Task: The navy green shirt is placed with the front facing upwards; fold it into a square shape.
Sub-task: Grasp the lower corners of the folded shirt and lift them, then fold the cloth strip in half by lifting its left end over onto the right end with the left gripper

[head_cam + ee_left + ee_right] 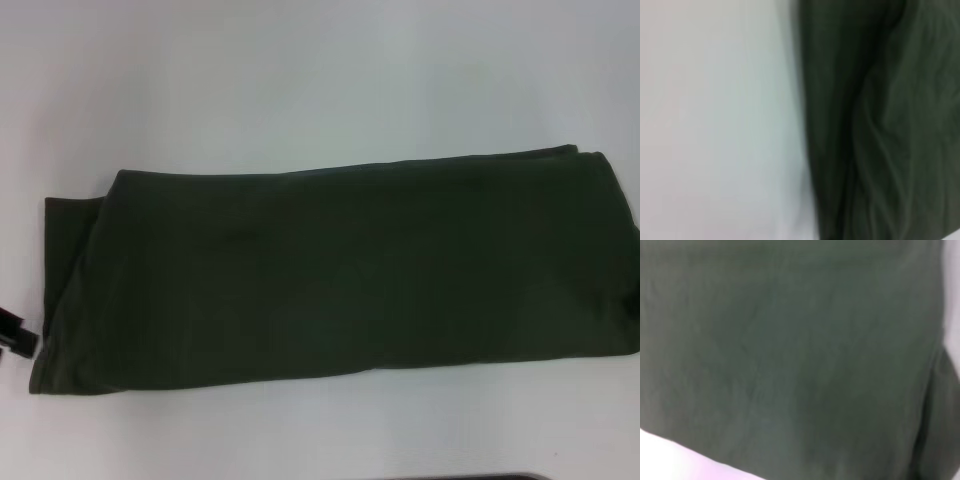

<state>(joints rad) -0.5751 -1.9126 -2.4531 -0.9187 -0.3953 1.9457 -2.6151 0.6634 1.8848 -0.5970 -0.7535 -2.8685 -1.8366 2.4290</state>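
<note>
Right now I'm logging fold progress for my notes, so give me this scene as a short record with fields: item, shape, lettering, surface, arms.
item: navy green shirt, dark olive fabric
shape: folded into a long band lying across the table, wider than deep, not yet a square
layers: a second layer's edge shows at the shirt's left end
lettering: none visible; plain fabric faces up
surface: white table
left pincer: at the head view's left edge, beside the shirt's near-left corner
right pincer: not in view; its wrist camera looks onto the shirt
fold stage: partway

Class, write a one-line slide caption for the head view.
Dark green shirt folded into a long band across the white table, left gripper at its left end.
</note>
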